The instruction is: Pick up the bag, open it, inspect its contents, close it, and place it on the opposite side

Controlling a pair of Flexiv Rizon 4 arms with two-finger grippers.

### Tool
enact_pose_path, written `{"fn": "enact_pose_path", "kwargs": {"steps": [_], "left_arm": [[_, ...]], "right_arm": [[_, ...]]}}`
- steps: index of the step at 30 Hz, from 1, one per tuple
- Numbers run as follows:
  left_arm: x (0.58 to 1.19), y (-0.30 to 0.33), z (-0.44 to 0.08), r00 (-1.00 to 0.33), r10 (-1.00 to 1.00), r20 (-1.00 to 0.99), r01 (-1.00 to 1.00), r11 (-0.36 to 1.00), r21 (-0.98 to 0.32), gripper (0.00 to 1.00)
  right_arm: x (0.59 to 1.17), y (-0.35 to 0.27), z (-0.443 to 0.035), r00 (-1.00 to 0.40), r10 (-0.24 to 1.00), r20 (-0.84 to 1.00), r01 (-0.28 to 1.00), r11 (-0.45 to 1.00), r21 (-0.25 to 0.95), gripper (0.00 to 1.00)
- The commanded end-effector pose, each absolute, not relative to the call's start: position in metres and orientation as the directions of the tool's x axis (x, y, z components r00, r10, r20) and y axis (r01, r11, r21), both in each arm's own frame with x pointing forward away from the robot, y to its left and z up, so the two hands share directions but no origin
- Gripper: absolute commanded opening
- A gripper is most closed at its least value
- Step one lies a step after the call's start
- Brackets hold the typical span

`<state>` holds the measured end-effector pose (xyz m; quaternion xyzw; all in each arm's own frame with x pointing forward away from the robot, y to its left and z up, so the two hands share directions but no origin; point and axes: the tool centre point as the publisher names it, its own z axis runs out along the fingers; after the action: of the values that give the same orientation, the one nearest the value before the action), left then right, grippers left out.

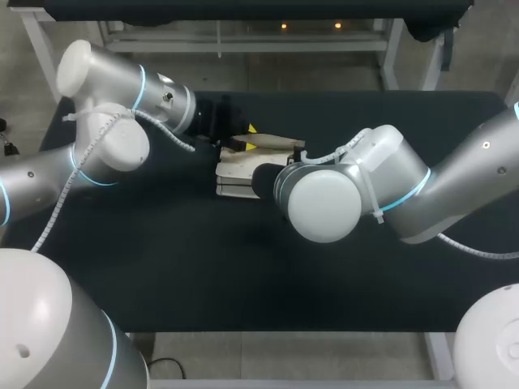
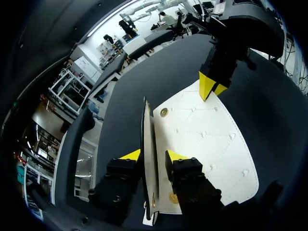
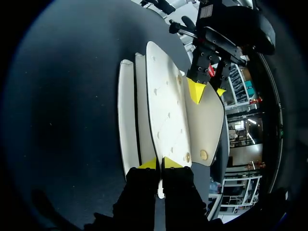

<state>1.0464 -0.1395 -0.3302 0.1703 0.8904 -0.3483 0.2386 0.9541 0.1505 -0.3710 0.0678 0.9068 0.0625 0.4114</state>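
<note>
Bag (image 1: 235, 174) is mid-surface, toward the far edge, between my two arms. It looks to be resting on the surface (image 1: 162, 267) rather than lifted, but I can't confirm that from the head view. The body is cream and made of several stacked layers. A pale quilted panel (image 2: 202, 134) spreads out beside the left pincer (image 2: 153, 156), with a brass snap stud (image 2: 164, 112) exposed near its fold. Left pincer is narrow, one yellow tip on each side of a thin upright panel (image 2: 149, 125) of the bag, not pinching it yet. Right pincer (image 3: 160, 163) is at the opposite end, also narrow, with its tips closed on the edge of a quilted layer. In the head view it's hidden under its own wrist. So both pincers come at the bag from opposite ends, facing each other. My read is that we're in the opening step: the snap is undone and the layers are parted only to a slit. No contents show in any view. The next move calls for closing the left pincer on the thin panel, then drawing the two held panels apart sideways, slowly, with one end anchored, until the mouth gapes enough for a wrist camera to look in. There are two risks. The thin panel could slip out of the tips. Pulling upward on both ends would lift the whole bag instead of opening it. Inspect, close and the transfer to the opposite side are not yet done.
</note>
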Motion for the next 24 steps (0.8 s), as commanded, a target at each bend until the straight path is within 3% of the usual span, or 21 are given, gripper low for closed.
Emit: {"fn": "enact_pose_path", "kwargs": {"steps": [1,4,5,7,8,11,12,13,24], "left_arm": [[1.046,-0.133,-0.320,-0.831,0.138,-0.539,0.476,0.680,-0.559,0.86],[1.049,-0.131,-0.316,-0.831,0.140,-0.539,0.476,0.680,-0.558,0.72],[1.051,-0.131,-0.316,-0.832,0.140,-0.537,0.476,0.678,-0.560,0.54],[1.053,-0.132,-0.316,-0.832,0.140,-0.536,0.475,0.679,-0.559,0.44],[1.055,-0.132,-0.317,-0.833,0.142,-0.535,0.474,0.684,-0.555,0.34],[1.058,-0.134,-0.318,-0.831,0.145,-0.537,0.474,0.689,-0.548,0.25],[1.058,-0.134,-0.319,-0.831,0.146,-0.537,0.475,0.689,-0.547,0.07],[1.058,-0.134,-0.319,-0.830,0.146,-0.539,0.477,0.688,-0.548,0.00],[1.035,-0.133,-0.329,-0.794,0.171,-0.584,0.527,0.673,-0.519,0.00]], "right_arm": [[0.953,0.148,-0.376,-0.634,0.176,-0.753,0.050,0.981,0.187,0.00],[0.953,0.148,-0.376,-0.634,0.176,-0.753,0.050,0.981,0.187,0.00],[0.953,0.148,-0.376,-0.634,0.176,-0.753,0.050,0.981,0.187,0.00],[0.953,0.148,-0.376,-0.634,0.176,-0.753,0.050,0.981,0.187,0.00],[0.953,0.148,-0.376,-0.634,0.176,-0.753,0.050,0.981,0.187,0.00],[0.953,0.148,-0.376,-0.634,0.176,-0.753,0.050,0.981,0.187,0.00],[0.953,0.148,-0.376,-0.634,0.176,-0.753,0.050,0.981,0.187,0.00],[0.953,0.148,-0.376,-0.634,0.176,-0.753,0.050,0.981,0.187,0.00],[0.953,0.148,-0.376,-0.634,0.176,-0.753,0.050,0.981,0.187,0.00]]}}
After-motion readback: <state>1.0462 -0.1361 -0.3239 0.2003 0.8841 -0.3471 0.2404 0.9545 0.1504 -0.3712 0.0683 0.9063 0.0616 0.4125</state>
